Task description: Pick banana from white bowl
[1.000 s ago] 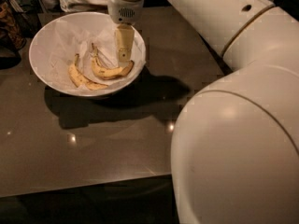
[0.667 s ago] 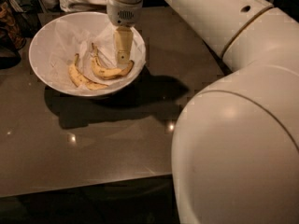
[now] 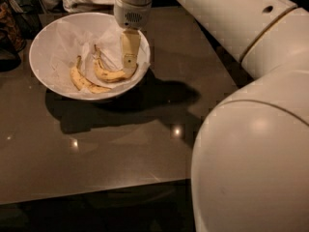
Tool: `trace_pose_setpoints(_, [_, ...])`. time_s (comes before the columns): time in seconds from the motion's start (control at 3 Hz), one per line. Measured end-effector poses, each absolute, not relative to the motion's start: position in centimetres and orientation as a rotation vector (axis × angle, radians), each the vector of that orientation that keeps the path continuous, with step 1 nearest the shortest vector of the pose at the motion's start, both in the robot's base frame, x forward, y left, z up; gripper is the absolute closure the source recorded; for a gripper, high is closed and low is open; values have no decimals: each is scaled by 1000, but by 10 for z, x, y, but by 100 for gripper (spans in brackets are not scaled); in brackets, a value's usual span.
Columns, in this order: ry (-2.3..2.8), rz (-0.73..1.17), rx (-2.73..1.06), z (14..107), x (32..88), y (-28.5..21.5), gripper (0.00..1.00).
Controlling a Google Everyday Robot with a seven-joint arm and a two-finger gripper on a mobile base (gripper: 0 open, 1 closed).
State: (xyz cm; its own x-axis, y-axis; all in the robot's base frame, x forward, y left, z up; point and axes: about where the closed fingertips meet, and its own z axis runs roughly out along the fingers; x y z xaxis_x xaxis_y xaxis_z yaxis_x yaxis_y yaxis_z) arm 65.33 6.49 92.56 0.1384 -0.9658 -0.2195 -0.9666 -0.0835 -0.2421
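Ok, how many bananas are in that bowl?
2. The plump banana lies right of centre in the white bowl, under the claw; the slimmer banana lies left of it, nearer the front wall. The crinkled paper might hide more.

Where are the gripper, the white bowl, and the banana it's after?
gripper point(image 3: 129, 69): camera view, lower tip, down inside the bowl.
banana point(image 3: 111, 75): camera view, mid-curve of the plumper one.
bowl point(image 3: 33, 57): camera view, left rim.

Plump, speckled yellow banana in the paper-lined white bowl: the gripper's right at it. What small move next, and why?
Probably attempt the grasp now: the gripper sits low inside the wide white bowl, its tip at the curved yellow banana's right end, with the slimmer banana lying further left.
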Motion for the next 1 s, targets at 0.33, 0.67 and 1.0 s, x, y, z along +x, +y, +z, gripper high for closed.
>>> trace_pose_setpoints(0.33, [1847, -11, -2086, 935, 642, 60, 8])
trace_pose_setpoints(0.67, [1836, -20, -2086, 939, 636, 58, 8])
trace_pose_setpoints(1.0, [1823, -33, -2106, 941, 637, 62, 9])
